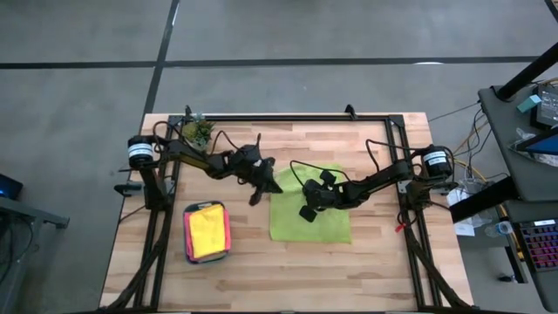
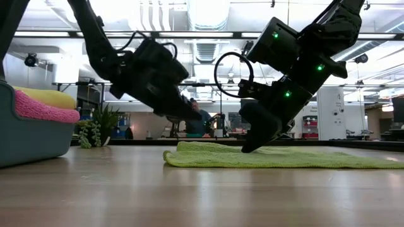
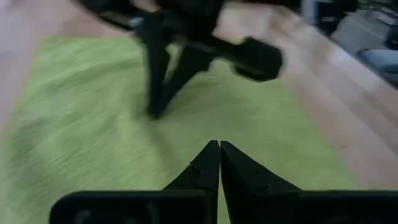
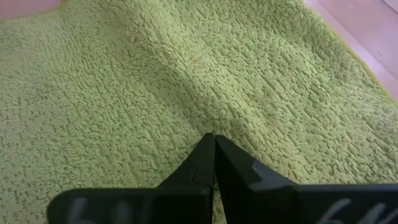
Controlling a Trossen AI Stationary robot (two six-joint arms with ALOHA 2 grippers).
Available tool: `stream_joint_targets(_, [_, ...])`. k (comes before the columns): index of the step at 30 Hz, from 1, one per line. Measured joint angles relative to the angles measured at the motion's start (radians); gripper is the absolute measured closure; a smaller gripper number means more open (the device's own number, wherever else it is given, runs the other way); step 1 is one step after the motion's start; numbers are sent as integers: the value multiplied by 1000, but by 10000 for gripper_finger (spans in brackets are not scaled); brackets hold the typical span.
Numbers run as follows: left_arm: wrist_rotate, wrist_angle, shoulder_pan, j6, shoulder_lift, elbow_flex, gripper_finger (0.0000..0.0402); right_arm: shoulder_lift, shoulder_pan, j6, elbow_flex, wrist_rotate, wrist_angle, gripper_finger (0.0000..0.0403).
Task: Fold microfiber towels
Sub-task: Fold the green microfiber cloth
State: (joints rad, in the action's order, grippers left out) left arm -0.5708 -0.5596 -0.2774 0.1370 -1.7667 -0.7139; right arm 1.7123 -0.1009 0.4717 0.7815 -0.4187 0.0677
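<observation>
A lime green microfiber towel lies flat on the wooden table, right of the middle. My right gripper is shut, with its fingertips down on the towel's left-middle part. My left gripper is also shut and hangs in the air above the towel's far left corner, touching nothing; the low view shows the left gripper clear of the cloth. A yellow towel lies on a pink one in the teal tray. My right gripper presses its shut fingertips down on the lime towel's top surface, well inside its edges. The fingers slant down from the table's right side. The towel lies flat on the table under them.
A small potted plant stands at the far left corner. The teal tray sits left of the towel, toward the near edge. Bare wood lies near and left of the towel. A black frame borders the table.
</observation>
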Motion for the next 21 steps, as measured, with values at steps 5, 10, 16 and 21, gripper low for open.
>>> stream_joint_targets(5, [281, 20, -2, 25, 46, 1, 401, 0, 0, 0, 0, 0, 0, 394])
stream_joint_targets(10, [641, 105, -10, 105, 36, 1, 402, 1, 0, 0, 0, -1, 3, 394])
stream_joint_targets(16, [589, 145, -15, 22, -19, -1, 402, 2, 0, -14, -1, 1, 20, 394])
stream_joint_targets(21, [496, 135, -2, -19, -47, -8, 402, 2, 0, -14, -1, 0, 20, 394])
